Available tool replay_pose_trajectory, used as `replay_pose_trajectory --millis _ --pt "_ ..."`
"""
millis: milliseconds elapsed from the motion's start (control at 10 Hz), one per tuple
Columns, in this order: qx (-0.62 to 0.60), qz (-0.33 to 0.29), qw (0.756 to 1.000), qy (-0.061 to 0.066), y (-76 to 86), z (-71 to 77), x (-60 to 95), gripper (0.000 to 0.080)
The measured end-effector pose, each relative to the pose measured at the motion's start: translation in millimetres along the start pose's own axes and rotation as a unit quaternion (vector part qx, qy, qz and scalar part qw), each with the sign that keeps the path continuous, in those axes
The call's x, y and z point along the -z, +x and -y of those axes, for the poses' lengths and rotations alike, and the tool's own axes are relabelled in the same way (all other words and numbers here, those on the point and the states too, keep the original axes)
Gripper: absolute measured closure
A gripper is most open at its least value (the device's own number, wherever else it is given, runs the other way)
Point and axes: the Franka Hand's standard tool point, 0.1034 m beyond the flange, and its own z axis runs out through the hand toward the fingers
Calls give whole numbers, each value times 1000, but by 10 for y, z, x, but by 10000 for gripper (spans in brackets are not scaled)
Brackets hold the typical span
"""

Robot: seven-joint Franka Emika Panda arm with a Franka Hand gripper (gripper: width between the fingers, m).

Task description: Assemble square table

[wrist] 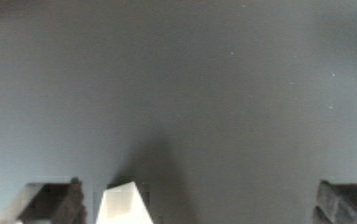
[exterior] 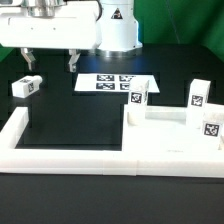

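The square tabletop (exterior: 170,138) lies pushed into the corner of the border wall (exterior: 60,157) at the exterior view's right, probably so that the wall braces it while legs are screwed in. Three legs stand upright on it: the inner leg (exterior: 137,95), the far leg (exterior: 197,94) and the near leg (exterior: 210,125). The loose leg (exterior: 27,85) lies well apart at the exterior view's left. Above and near it hangs the end effector (exterior: 52,62), released and empty. The marker board (exterior: 110,82) rests on the matte black surface (exterior: 70,125). Behind everything is a green backdrop.

Matt white plastic tabletop (exterior: 165,138), smooth black table (exterior: 70,125)
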Motion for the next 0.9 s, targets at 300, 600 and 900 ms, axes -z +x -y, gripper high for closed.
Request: replay_pose_trajectory --millis 300,600,900 --pt "8 126 992 29 -78 -352 -45 150" --pt "26 246 968 52 -180 -1211 -57 150" --pt "18 373 925 62 -291 -1291 -64 150"
